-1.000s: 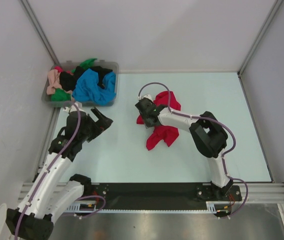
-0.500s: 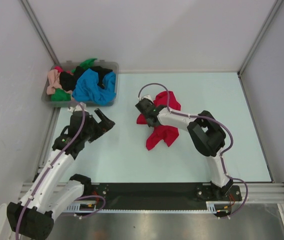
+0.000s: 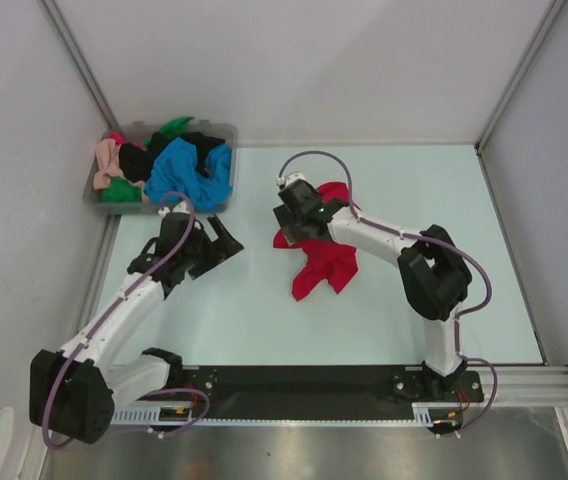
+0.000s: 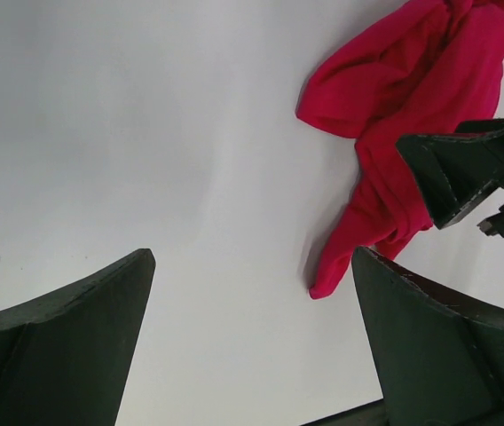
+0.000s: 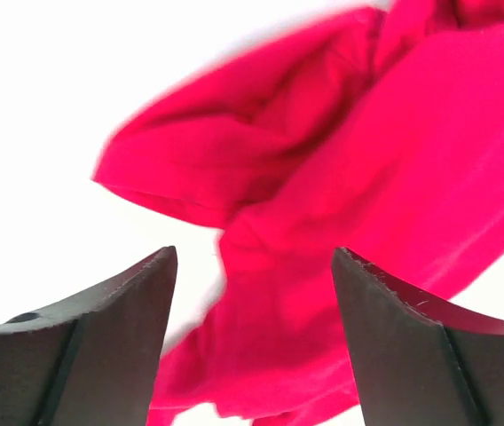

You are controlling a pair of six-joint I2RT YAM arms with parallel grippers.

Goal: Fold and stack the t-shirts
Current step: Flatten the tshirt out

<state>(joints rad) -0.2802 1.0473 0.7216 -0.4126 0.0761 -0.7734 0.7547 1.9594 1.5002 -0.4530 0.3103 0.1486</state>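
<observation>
Item: red t-shirt (image 3: 326,264), crumpled mid-table (image 3: 264,320); right gripper (image 5: 252,259) jaws apart over it, left gripper (image 4: 254,257) jaws apart nearby; hazard: pinching bunched layers would lift a wad, not an edge

Right gripper (image 5: 252,253): jaws apart. The red t-shirt (image 5: 350,177) fills the gap and everything ahead. Only bare table (image 5: 39,89) off its left finger. View blurred, can't tell if the fingers touch the cloth.

Left gripper (image 4: 252,257): jaws spread wide, gap empty, bare table between and straight ahead. The red t-shirt lies ahead toward its right finger, with the right gripper sitting over it, so that lane is blocked. The bin (image 3: 92,190) is close behind the jaws and walls off retreat that way.
</observation>
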